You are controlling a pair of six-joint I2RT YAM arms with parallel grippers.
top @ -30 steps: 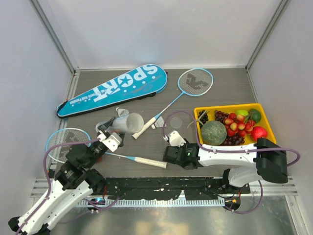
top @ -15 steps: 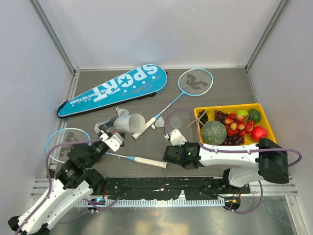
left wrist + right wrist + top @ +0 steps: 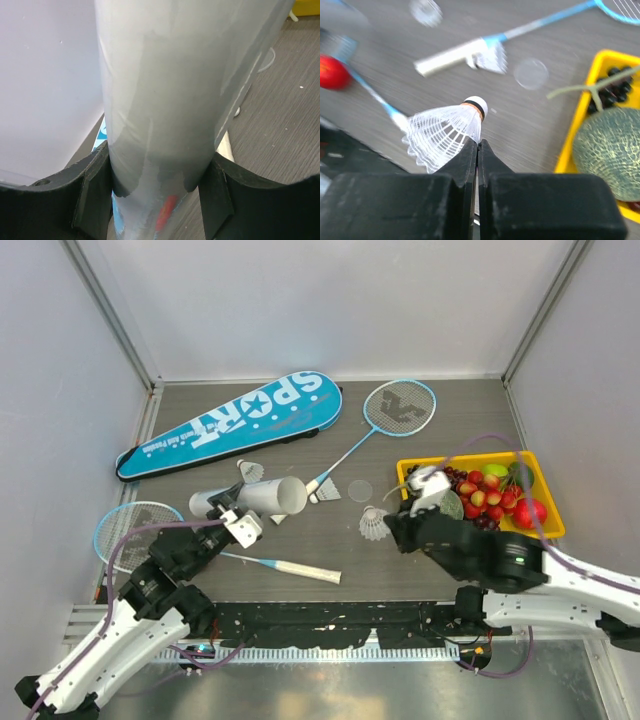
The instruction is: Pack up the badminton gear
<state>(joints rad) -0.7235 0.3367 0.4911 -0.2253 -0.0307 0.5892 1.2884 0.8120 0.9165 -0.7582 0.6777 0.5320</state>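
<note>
Right wrist alone shows right claw (image 3: 478,146) pinching shuttlecock (image 3: 447,132) feathers.

We note a dark grey wood-grain table (image 3: 470,430). Plain white walls (image 3: 330,300) enclose it on three sides. Lighting is even.

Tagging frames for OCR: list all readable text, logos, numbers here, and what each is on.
"SPORT": big white letters on the long blue racket bag.
Smaller white line under it on that bag: too small to read.
Dark logo on the strings of the far light-blue-framed racket: not legible.
No text on the translucent white tube or the white feather shuttlecock.
</note>
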